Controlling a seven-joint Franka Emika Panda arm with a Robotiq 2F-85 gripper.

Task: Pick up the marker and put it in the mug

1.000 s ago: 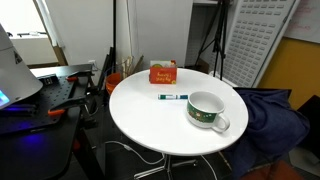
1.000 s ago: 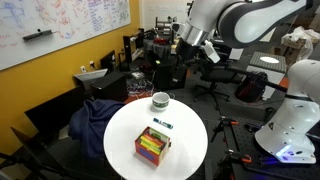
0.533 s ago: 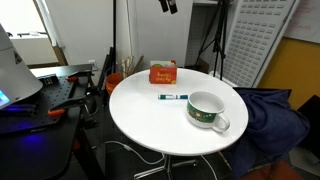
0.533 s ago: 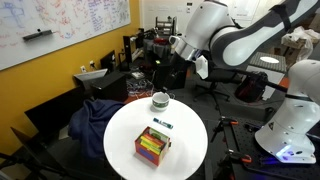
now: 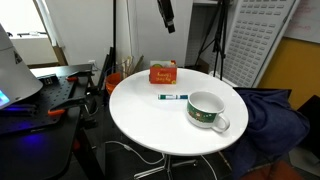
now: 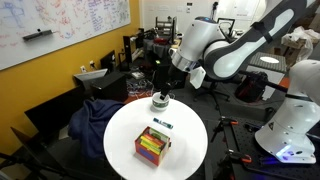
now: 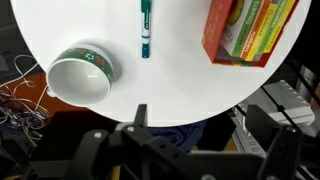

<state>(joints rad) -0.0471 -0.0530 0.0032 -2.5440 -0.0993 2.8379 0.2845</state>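
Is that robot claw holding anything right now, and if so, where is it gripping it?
Nothing. The gripper is open and empty; the marker lies on the table.

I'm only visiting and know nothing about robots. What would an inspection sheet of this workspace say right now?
Surface: round white table, three things on it.
Job's things: marker lying flat between mug and box; mug upright, looks empty in the wrist view.
Clutter: orange box near the table's edge.
Gripper: gripper open, high above the table, holding nothing.
Cables: loose wires below the table's edge.
Surroundings: blue cloth beside the table; whiteboard on a yellow wall.
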